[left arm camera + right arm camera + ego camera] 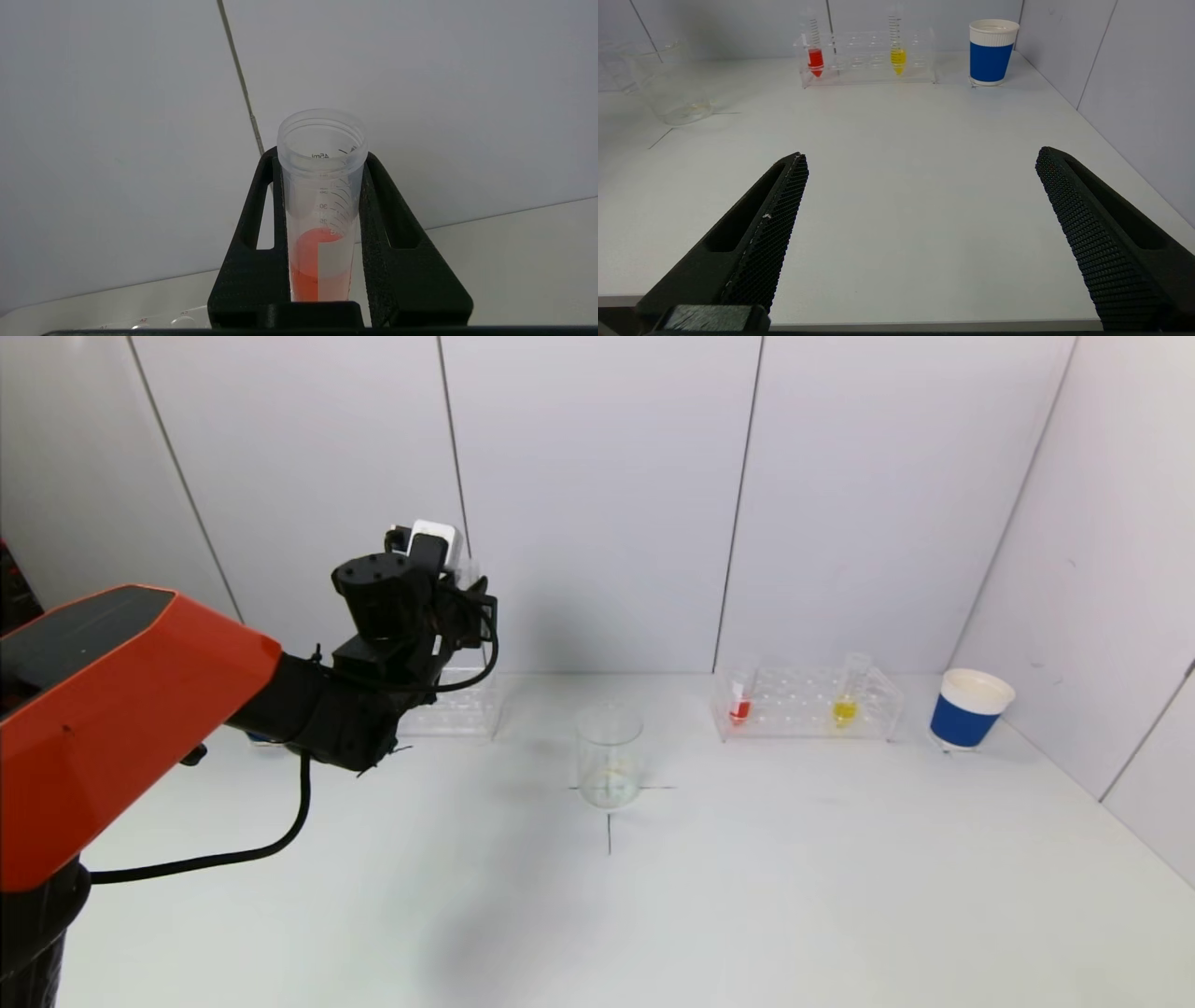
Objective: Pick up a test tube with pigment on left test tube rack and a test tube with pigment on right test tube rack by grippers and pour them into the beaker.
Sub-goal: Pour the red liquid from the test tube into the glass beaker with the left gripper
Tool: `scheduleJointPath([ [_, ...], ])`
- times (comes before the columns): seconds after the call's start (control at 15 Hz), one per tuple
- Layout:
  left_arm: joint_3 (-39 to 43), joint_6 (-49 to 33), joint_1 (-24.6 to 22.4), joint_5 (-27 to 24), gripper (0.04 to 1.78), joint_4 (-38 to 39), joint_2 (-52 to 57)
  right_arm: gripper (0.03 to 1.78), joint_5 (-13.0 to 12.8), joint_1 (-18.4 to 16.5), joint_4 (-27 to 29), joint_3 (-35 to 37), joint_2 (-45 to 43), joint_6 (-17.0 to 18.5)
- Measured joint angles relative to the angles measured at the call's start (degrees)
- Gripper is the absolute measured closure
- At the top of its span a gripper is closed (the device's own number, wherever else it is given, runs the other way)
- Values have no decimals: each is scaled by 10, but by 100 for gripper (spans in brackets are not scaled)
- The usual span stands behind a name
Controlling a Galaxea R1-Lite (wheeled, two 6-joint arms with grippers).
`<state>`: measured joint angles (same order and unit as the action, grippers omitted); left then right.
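Observation:
My left gripper [321, 158] is shut on a clear test tube [320, 242] holding orange-red pigment, upright with its open mouth up. In the head view this gripper [464, 602] is raised above the left test tube rack [457, 711], left of the glass beaker [610, 758]. The right test tube rack [808, 707] holds a red-pigment tube [740, 707] and a yellow-pigment tube [846, 705]. My right gripper [922, 155] is open over bare table, well short of that rack [868, 63], the red tube [815, 60] and the yellow tube [898, 58]. It does not show in the head view.
A blue and white paper cup [969, 709] stands right of the right rack, near the side wall; it also shows in the right wrist view [992, 52]. The beaker [672, 91] sits on a black cross mark. White wall panels close the back and right.

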<state>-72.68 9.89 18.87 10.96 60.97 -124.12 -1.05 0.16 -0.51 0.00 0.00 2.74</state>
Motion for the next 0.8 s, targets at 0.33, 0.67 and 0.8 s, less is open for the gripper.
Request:
scheduleJointPath([
  [0.33, -96, -1, 28, -42, 137, -147, 23, 4, 0, 0, 0, 0, 0, 0],
  [0.67, -175, -1, 36, -201, 137, -288, 32, 4, 0, 0, 0, 0, 0, 0],
  [0.8, -207, 3, 37, -270, 137, -337, 32, 4, 0, 0, 0, 0, 0, 0],
])
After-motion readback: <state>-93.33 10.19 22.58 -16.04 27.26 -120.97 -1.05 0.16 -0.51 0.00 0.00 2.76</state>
